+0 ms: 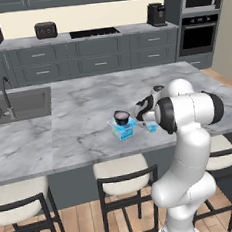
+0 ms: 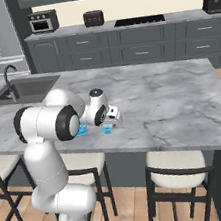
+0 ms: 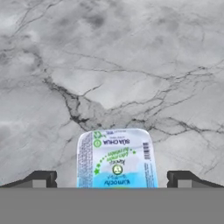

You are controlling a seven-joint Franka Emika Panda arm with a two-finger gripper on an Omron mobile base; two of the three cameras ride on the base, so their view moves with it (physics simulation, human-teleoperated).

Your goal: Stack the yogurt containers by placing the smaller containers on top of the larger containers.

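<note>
The pale blue boxy pack (image 1: 124, 132) lies on the marble island near its front edge, and the small dark round cup (image 1: 121, 117) stands on top of it. Just right of the pack stands the tiny light-blue cup (image 1: 152, 128), also seen as the tiny cup (image 2: 107, 128) from the other side. My gripper (image 1: 147, 120) hangs low over this tiny cup, open. In the hand view the cup's printed lid (image 3: 114, 157) lies between the two fingertips (image 3: 40, 179), untouched by either. The arm hides most of the pack (image 2: 81, 131) in the right base view.
The island's front edge (image 1: 117, 155) runs close to the containers, with stools (image 1: 124, 175) below it. A sink (image 1: 21, 104) with a faucet lies at the far left. Bare marble (image 3: 109, 65) stretches beyond the cup.
</note>
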